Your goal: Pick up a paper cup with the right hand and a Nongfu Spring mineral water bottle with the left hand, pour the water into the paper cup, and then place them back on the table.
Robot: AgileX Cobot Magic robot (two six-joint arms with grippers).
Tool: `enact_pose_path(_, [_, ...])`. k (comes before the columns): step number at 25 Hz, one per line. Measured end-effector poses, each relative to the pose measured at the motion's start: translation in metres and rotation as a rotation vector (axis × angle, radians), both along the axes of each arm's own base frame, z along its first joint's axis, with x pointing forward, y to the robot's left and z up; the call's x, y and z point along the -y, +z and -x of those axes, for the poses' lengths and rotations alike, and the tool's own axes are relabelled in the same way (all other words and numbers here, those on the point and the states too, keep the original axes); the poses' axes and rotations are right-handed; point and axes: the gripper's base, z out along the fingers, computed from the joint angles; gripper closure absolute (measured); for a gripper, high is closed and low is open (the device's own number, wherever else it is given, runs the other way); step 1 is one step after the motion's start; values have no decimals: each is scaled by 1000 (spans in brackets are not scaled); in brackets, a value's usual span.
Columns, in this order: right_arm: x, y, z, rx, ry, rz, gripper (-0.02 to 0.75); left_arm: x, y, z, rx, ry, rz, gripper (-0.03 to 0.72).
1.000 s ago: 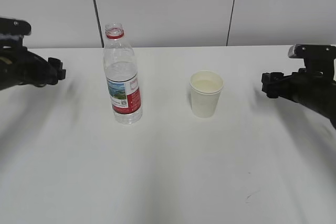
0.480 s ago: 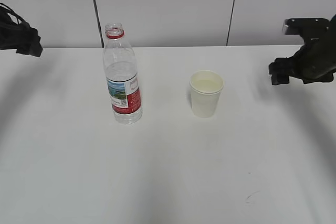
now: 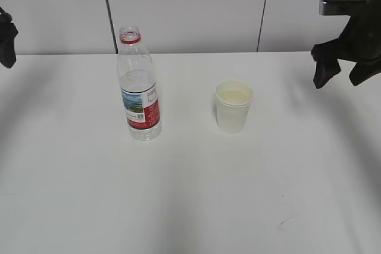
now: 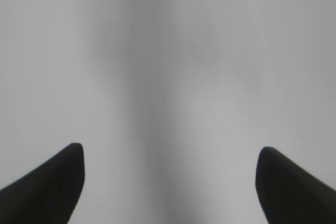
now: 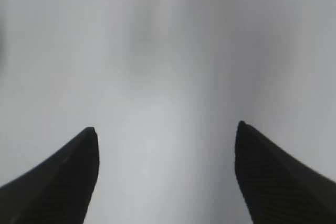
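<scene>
Bottle [image 3: 139,84] stands upright on the white desk [image 3: 190,194], left of centre and nearer the far edge: clear plastic, uncapped, red neck ring, red-and-white label with a landscape picture, water partway up. The paper cup [image 3: 233,106] sits upright to its right, well apart from it, plain white and tapered, with a rolled rim and a cream inside.
</scene>
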Motion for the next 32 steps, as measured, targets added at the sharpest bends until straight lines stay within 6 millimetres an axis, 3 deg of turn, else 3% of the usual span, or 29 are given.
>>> enact_pose_path(5, [-1, 20, 5, -94, 32, -1, 146, -1, 11, 9, -73, 19, -1, 95])
enact_pose_path(12, [-1, 27, 6, -92, 43, 1, 146, 0, 38, 24, -11, 23, 2, 95])
enact_pose_path(18, [0, 48, 13, -43, 44, 12, 151, 3, 64, 43, 59, 29, 40, 95])
enact_pose_path(24, [-1, 77, 31, 24, 43, 17, 153, 4, 64, 81, 33, 36, 50, 95])
enact_pose_path(32, [-2, 99, 59, 62, 43, 17, 152, 5, 57, 141, 3, 39, 53, 95])
